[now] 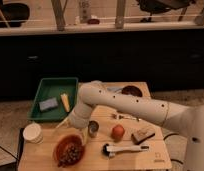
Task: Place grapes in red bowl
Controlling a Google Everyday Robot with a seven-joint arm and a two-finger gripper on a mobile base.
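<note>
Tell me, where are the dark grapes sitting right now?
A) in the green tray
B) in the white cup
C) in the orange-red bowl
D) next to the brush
C: the grapes lie as a dark lumpy bunch inside the red bowl at the table's front left, with the gripper close by the bowl's far rim, beside the metal cup.

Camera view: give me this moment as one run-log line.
bunch of dark purplish grapes: inside round orange-red bowl | gripper: over bowl's rear rim, beside small metal cup
</note>
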